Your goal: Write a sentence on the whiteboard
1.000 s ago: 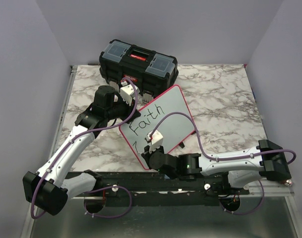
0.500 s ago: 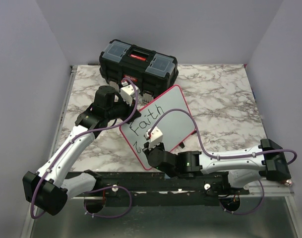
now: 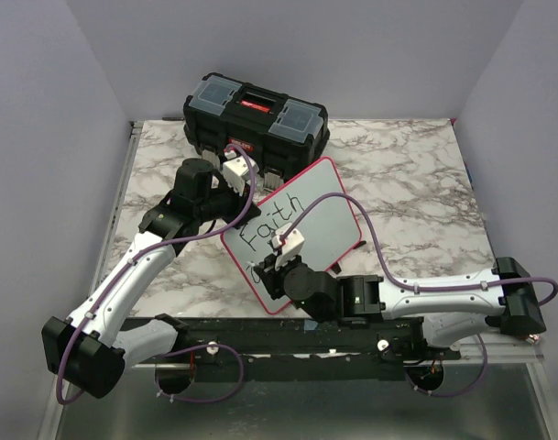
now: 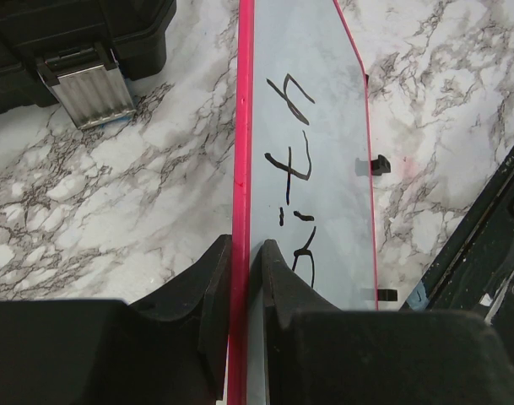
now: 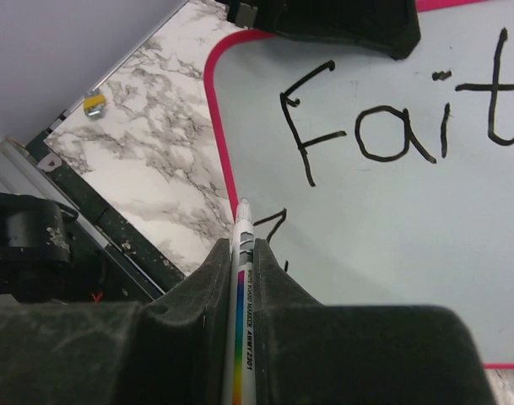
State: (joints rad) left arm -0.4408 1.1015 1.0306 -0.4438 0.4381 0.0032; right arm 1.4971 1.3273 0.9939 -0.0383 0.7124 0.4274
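Observation:
The whiteboard (image 3: 320, 206), white with a red rim, stands tilted on the marble table. My left gripper (image 3: 231, 191) is shut on its upper left rim; in the left wrist view the fingers (image 4: 219, 287) pinch the red edge (image 4: 240, 126). The sentence (image 3: 260, 229) reads "Faith", with a short stroke below it (image 5: 273, 221). My right gripper (image 3: 277, 261) is shut on a white marker (image 5: 242, 278) with a rainbow stripe. The marker tip (image 5: 243, 205) sits near the board's lower left corner, next to the second line's first strokes.
A black toolbox (image 3: 257, 117) with red labels stands at the back of the table, just behind the board. Its metal clasp (image 4: 86, 84) shows in the left wrist view. A black rail (image 3: 288, 339) runs along the near edge.
My right gripper has moved up and left along the board's lower left part with the marker. The short stroke below "Faith" has changed. The left arm and board have not moved.

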